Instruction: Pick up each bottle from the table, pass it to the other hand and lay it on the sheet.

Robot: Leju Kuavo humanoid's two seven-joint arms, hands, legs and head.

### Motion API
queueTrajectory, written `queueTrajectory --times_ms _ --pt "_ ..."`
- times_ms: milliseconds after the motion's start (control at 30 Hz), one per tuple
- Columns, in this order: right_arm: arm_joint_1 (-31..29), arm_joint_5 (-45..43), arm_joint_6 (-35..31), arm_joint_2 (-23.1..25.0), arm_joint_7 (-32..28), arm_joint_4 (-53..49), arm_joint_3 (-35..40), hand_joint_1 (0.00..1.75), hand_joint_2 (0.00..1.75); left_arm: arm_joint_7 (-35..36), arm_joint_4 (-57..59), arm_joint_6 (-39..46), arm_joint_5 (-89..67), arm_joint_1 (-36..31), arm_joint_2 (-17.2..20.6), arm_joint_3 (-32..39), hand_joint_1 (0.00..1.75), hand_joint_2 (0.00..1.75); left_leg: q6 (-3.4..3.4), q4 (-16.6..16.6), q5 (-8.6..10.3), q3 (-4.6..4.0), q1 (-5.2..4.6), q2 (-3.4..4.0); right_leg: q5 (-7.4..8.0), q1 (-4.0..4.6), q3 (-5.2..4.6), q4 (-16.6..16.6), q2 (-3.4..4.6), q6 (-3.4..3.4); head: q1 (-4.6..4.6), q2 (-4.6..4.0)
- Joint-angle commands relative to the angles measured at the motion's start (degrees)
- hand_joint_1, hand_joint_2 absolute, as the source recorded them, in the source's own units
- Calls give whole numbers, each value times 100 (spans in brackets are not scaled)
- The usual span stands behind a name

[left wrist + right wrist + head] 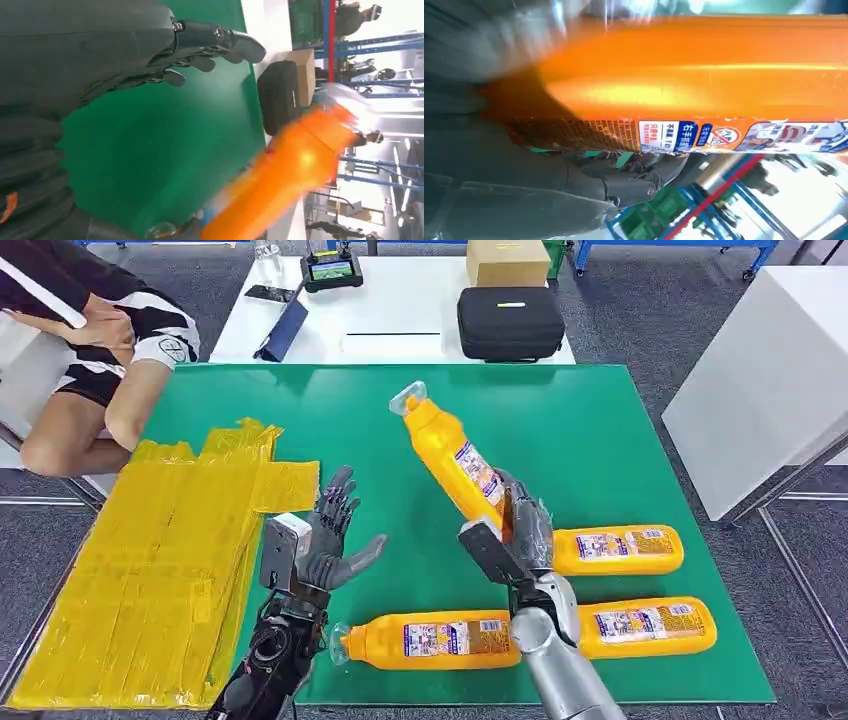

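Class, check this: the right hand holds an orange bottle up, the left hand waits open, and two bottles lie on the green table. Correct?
Wrong count. The head view shows three bottles lying on the green table. The right hand holds the raised bottle; the left hand is open.

My right hand (520, 525) hides the lower part of the bottle (452, 455) I hold; my left wrist view smears it. My arm covers another bottle's (640, 627) neck.

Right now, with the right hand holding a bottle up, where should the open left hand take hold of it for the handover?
Probably the upper body below the neck: the right hand grips the lifted bottle at its base, leaving the rest bare. The left hand is open on the bottle's left, so come from that side, across the body.
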Motion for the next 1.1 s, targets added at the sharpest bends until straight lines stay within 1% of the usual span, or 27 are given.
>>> queueTrajectory --times_ms 33,67,100,133,300,367,500,567,633,767,800,867,900,933,1000,1067,1100 --pt "-61 -361 1 165 -655 -222 201 175 175 90 393 -251 435 -447 127 -130 0 175 -14 -1 -4 6 4 1 -5 3 6 -1 -6 -1 0 0" --pt "-61 -361 1 165 -655 -222 201 175 175 90 393 -251 435 -447 127 -130 0 175 -33 4 -19 28 11 3 -19 10 29 2 -13 -2 0 0" --pt "-61 -361 1 165 -655 -222 201 175 175 90 393 -251 435 -447 127 -130 0 175 -16 -1 -6 11 5 -1 -6 5 11 -2 -9 -1 0 0" --pt "-61 -361 1 165 -655 -222 201 175 175 90 393 -251 435 -447 127 -130 0 175 -22 0 -10 18 7 -1 -10 7 19 -2 -11 0 2 0" --pt "6 -310 88 221 -976 -95 799 175 175 176 286 -542 849 -577 187 -239 0 175 -12 -1 -3 6 4 2 -3 3 6 -2 -3 0 0 0" --pt "4 -282 128 256 -998 -24 1009 175 175 203 259 -613 969 -651 194 -265 0 175 -25 2 -13 19 11 7 -10 9 20 -1 -4 -1 2 0" --pt "-230 -227 139 236 -835 211 1319 175 175 327 153 -678 1245 -754 190 -335 0 175 -17 1 -6 8 7 2 -5 6 9 0 -5 -1 2 0" --pt "-265 -199 174 230 -771 291 1434 175 175 394 133 -621 1361 -765 207 -336 0 175 -27 4 -14 20 10 6 -11 9 21 1 -5 -1 0 0" --pt "-215 -157 216 236 -776 351 1516 175 175 390 132 -598 1463 -703 221 -290 0 175 -18 0 -7 12 6 8 -4 5 12 -2 1 0 0 0" --pt "-182 45 195 169 -812 534 1696 175 175 287 153 -639 1499 -581 233 -303 0 175 -19 -7 -8 22 7 8 -6 5 23 -8 0 0 2 0" --pt "-196 66 207 153 -799 550 1711 175 175 284 158 -647 1500 -593 225 -307 0 175 -13 -6 -5 12 5 4 -3 4 14 -6 -1 0 2 0" --pt "-224 92 227 129 -770 565 1715 175 175 289 172 -636 1498 -635 204 -308 0 175 -25 -6 -12 29 8 4 -11 7 32 -8 -7 1 2 0" --pt "-236 98 258 128 -747 576 1722 175 175 290 187 -641 1502 -653 199 -307 0 175 -16 -5 -6 15 6 1 -5 5 18 -6 -6 1 2 0" --pt "-245 106 269 130 -728 581 1723 175 175 292 203 -643 1506 -673 192 -305 0 175 -23 -4 -11 24 8 2 -10 7 27 -6 -9 1 0 0" --pt "-255 126 286 132 -703 591 1731 175 175 298 226 -650 1516 -697 188 -302 0 175 -11 -3 -1 3 4 -2 -1 3 6 -4 -6 1 2 0" --pt "-255 126 286 132 -703 591 1731 175 175 298 226 -650 1516 -697 188 -302 0 175 -25 -1 -11 23 9 1 -10 7 27 -4 -11 1 2 0" --pt "-255 126 286 132 -703 591 1731 175 175 298 226 -650 1516 -697 188 -302 0 175 -13 -4 -2 6 4 -2 -3 3 9 -4 -8 0 0 0"
